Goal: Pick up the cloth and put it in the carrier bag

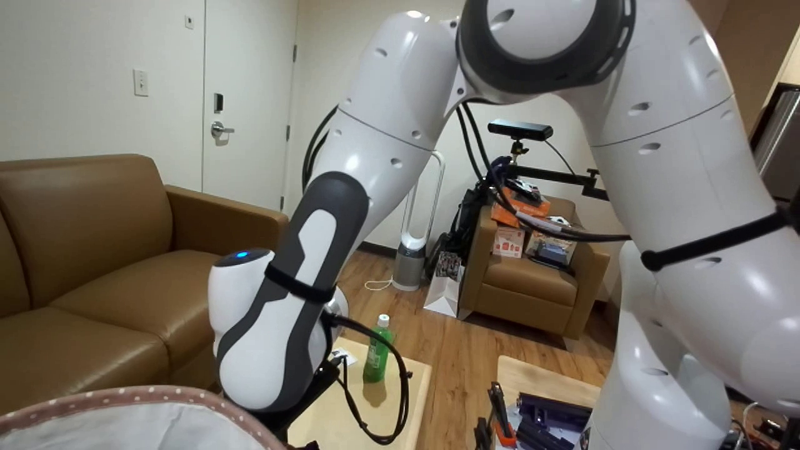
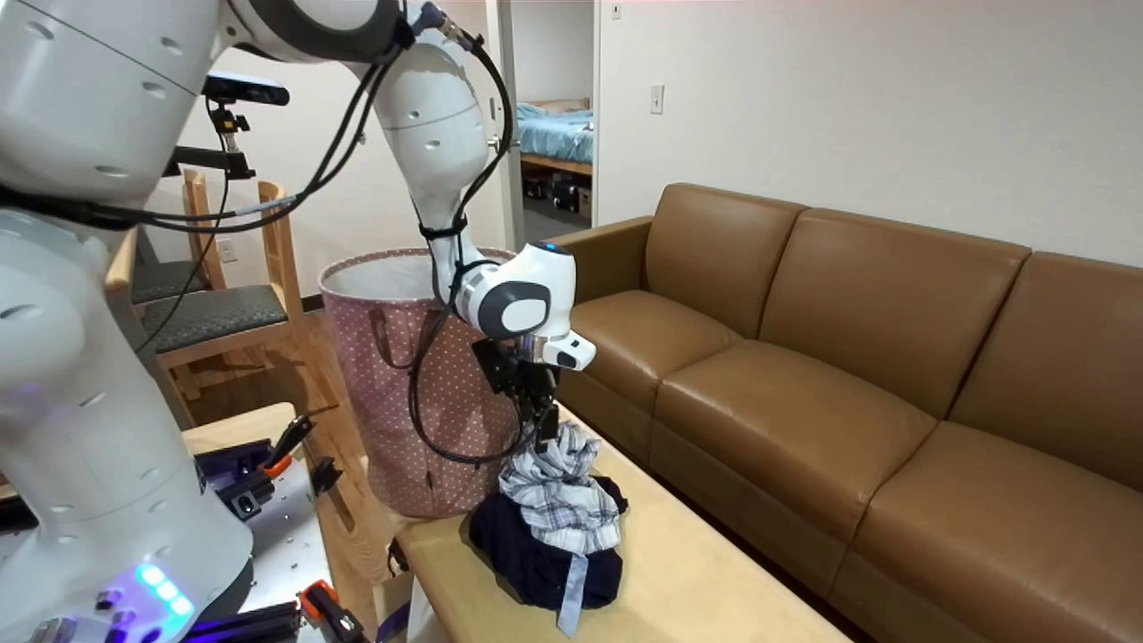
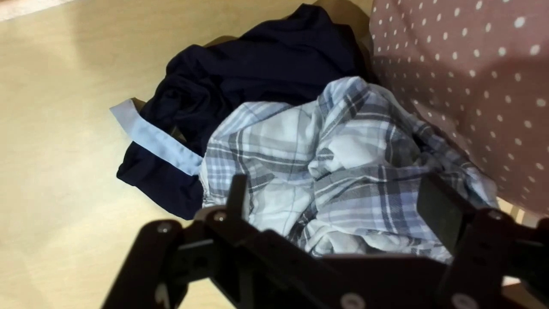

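Note:
The cloth, a crumpled plaid fabric in grey, blue-grey and white, lies in a heap on a wooden table in an exterior view [image 2: 571, 505] and fills the middle of the wrist view [image 3: 356, 171]. My gripper [image 3: 336, 199] is open, its fingers spread on either side of part of the cloth. In an exterior view the gripper [image 2: 543, 415] points down at the cloth's upper end; whether it touches is unclear. The carrier bag, tall, pink and white-dotted with a pale lining, stands beside the cloth in both exterior views [image 2: 393, 357] [image 1: 156, 395] and the wrist view [image 3: 463, 86].
Dark navy fabric [image 2: 527, 558] lies under and beside the cloth, and a light-blue strip [image 2: 573, 594] hangs over it. A green bottle [image 1: 377, 351] stands on the table [image 2: 705, 580]. A brown sofa [image 2: 786, 384] runs along the table's far side.

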`<state>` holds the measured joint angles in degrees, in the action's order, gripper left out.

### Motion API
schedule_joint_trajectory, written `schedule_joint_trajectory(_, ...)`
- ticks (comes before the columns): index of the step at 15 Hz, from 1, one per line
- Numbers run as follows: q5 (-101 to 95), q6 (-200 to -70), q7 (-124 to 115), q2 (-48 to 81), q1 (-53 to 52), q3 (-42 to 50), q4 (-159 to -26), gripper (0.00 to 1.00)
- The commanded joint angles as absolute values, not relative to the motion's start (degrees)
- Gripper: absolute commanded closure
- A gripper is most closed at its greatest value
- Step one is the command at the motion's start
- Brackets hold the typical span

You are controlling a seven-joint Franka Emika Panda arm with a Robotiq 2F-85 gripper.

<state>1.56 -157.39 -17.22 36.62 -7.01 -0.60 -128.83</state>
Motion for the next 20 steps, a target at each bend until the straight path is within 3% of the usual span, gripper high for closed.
schedule_joint_trajectory(1,2.2,-158.3,-16.0,42.5,-7.8,0.3,-123.7,0.00)
schedule_joint_trajectory(18,-0.7,-166.2,9.0,58.6,5.7,-10.1,-113.7,0.00)
schedule_joint_trajectory(19,-1.1,-165.9,11.3,59.5,6.9,-11.0,-112.7,0.25)
schedule_joint_trajectory(20,-1.4,-165.5,13.9,60.4,8.7,-12.4,-111.7,0.26)
